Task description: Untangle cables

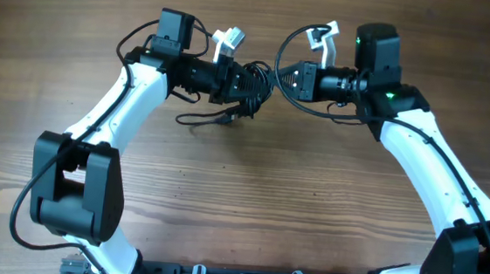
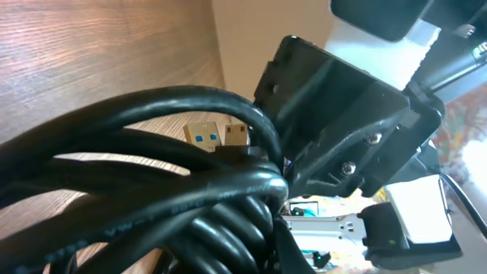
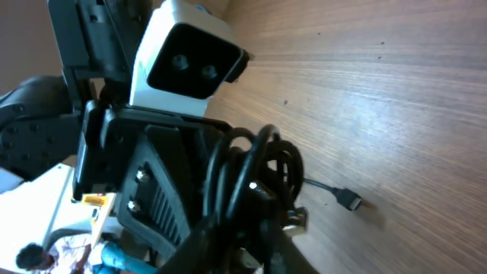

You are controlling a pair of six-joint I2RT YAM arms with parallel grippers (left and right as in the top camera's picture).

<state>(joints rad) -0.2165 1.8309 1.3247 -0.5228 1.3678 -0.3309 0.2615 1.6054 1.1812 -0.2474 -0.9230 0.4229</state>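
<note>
Your cables [image 1: 254, 81] hang as one knotted black coil in the upper middle of the overhead view, caught between the two arms where they meet. From the coil a loose strand [image 1: 207, 116] droops to the lower left above the bench [image 1: 240, 198].

The only writing is faint print along one cord's jacket [image 2: 190, 205], low in the left wrist view. It is too blurred for you to read. No brand or label shows on either arm. Just above it, two USB plugs [image 2: 202, 135] sit side by side, one with a blue insert. A green light [image 1: 358, 43] glows on the right arm.

The left gripper [image 1: 240, 82] is buried in the coil, its jaws closed on the cords. The right gripper [image 1: 278, 77] is still closing its jaws at the coil's edge, not yet pinching cords.

The bench is bare brown wood with long grain. At the lower right of the right wrist view, a single plug [image 3: 348, 199] hangs above it. Past the bench edge, at the right of the left wrist view, the room is only a blur of colours.
</note>
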